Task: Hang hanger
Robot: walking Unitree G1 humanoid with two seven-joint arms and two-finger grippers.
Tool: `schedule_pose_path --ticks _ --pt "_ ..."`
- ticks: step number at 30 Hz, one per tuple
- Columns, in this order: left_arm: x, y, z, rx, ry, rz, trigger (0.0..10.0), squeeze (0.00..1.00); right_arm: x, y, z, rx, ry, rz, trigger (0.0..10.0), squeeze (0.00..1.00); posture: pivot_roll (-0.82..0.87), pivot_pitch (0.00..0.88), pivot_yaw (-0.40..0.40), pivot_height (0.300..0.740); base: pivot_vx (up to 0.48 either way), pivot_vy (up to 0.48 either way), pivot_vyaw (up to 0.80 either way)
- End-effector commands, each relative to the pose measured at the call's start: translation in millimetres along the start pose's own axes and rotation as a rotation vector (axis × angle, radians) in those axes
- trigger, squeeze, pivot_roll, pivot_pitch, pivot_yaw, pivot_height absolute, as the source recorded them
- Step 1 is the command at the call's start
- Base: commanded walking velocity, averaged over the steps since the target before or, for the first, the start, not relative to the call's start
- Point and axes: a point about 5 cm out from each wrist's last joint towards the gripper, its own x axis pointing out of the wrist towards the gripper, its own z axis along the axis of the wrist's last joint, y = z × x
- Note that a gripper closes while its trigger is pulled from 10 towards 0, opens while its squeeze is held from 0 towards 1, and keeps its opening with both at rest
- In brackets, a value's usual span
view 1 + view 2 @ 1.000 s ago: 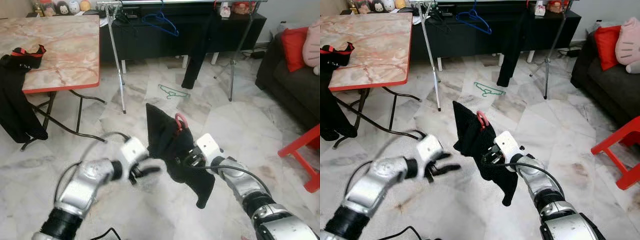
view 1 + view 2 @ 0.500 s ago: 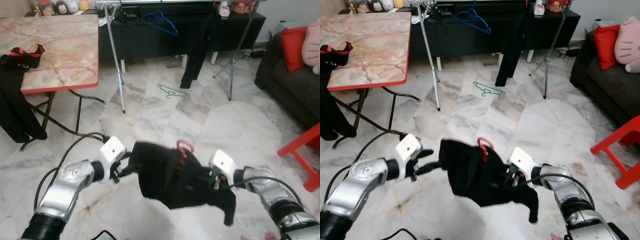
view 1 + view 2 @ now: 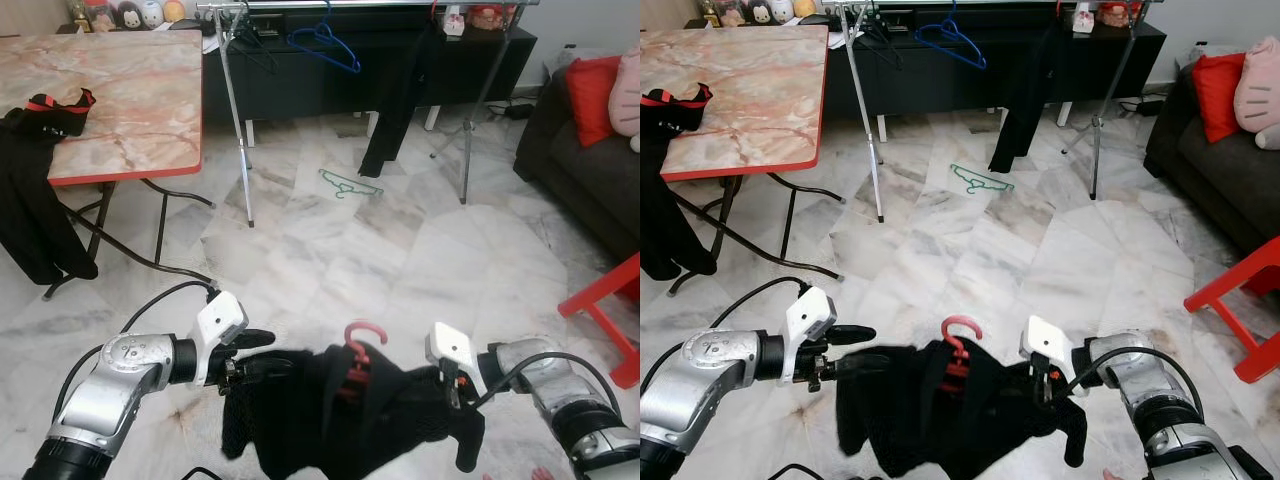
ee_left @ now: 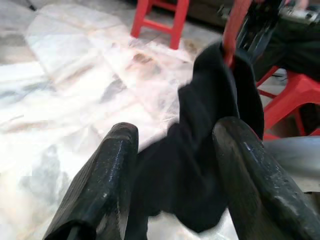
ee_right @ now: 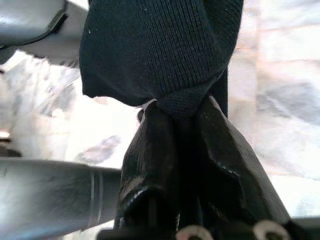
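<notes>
Nearest to us, our right gripper (image 5: 182, 112) is clamped on a fold of the black garment (image 3: 340, 425), its two fingers (image 5: 152, 145) pressed together with knitted cloth pinched between them. Our left gripper (image 4: 175, 145) has its fingers (image 4: 107, 170) spread wide, the garment's left edge lying in the gap; whether they touch the cloth we cannot tell.

The garment is dark knit, draped over a red hanger (image 3: 357, 350) whose hook (image 3: 960, 330) stands up from the middle of the bunched cloth. It hangs low over the pale marble floor (image 3: 330, 260), stretched between our two grippers, the left one at its left end and the right one at its right end, with a loose sleeve end dangling below the right gripper.

Further out, a thin green hanger (image 3: 349, 184) lies flat on the floor, well apart from us. To the left stands a folding table (image 3: 130, 110) with a marbled top and red edge, a black cloth with red trim (image 3: 45, 115) hanging off its left corner. Beyond the green hanger stands a metal clothes rack (image 3: 240, 110) carrying a blue hanger (image 3: 325, 40) and a dark hanging garment (image 3: 395, 100), in front of a long black cabinet (image 3: 300, 75). At far right are a dark sofa (image 3: 590, 160) with a red cushion (image 3: 595, 95), and a red stool (image 3: 605, 315) nearer
</notes>
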Motion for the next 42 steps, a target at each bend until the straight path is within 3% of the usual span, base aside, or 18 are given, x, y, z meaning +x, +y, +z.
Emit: schedule_pose_path --ticks 1,6,13,29,36,42 --pt "5.5 -3.4 11 0.024 -0.035 -0.048 10.0 0.00 0.4 1.3 5 -0.031 0.001 0.039 0.0 0.00 -0.01 0.040 -0.078 0.740 0.000 0.000 0.00" --pt "7.5 -6.6 12 0.034 -0.021 -0.090 10.0 0.00 5.8 3.1 7 -0.040 0.001 0.072 0.0 0.00 -0.01 0.035 -0.082 0.740 0.000 0.000 0.00" --pt "15.5 -12.4 -6 0.076 0.115 -0.155 10.0 0.00 12.6 6.5 13 -0.080 0.009 0.146 0.0 0.00 -0.01 0.018 -0.082 0.740 0.000 0.000 0.00" --pt "19.8 -19.5 -13 0.038 0.119 -0.197 10.0 0.00 20.3 1.9 28 -0.130 -0.011 0.132 0.0 0.00 0.00 0.003 -0.077 0.740 0.000 0.000 0.00" --pt "19.9 -21.8 -18 0.019 0.132 -0.206 10.0 0.00 21.9 -4.5 47 -0.166 -0.063 0.109 0.0 0.00 -0.01 0.000 -0.075 0.740 0.000 0.000 0.00" --pt "24.0 -16.6 -21 0.025 0.138 -0.146 10.0 0.00 21.2 -5.7 54 -0.186 -0.074 0.122 0.0 0.00 -0.01 0.000 -0.079 0.740 0.000 0.000 0.00"
